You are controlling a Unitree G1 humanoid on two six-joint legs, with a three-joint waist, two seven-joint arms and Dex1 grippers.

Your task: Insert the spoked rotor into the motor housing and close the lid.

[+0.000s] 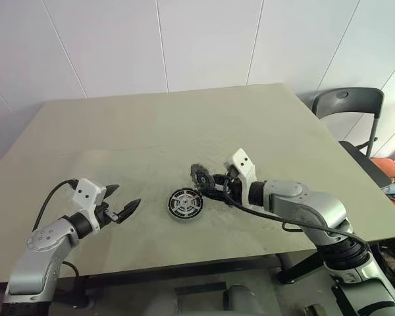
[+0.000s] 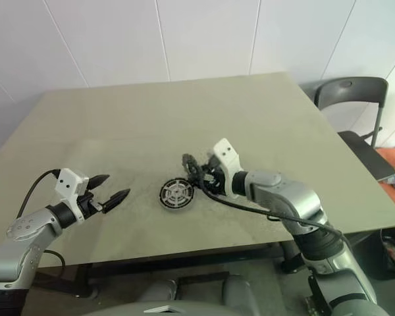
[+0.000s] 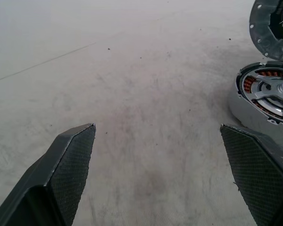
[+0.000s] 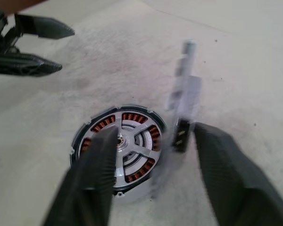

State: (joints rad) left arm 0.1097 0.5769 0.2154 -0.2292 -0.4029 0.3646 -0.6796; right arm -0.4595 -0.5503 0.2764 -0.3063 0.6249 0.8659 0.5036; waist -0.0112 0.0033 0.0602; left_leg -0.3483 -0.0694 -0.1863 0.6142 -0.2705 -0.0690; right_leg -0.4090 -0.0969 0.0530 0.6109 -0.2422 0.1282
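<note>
1. Spoked rotor sat inside the motor housing, pale spokes over the copper windings, near the middle of the table.
2. Right gripper hovered just beside the housing, its fingers parted, with the lid standing on edge between them; whether they touched it could not be told.
3. Left gripper stood wide open and empty, well apart from the housing.
</note>
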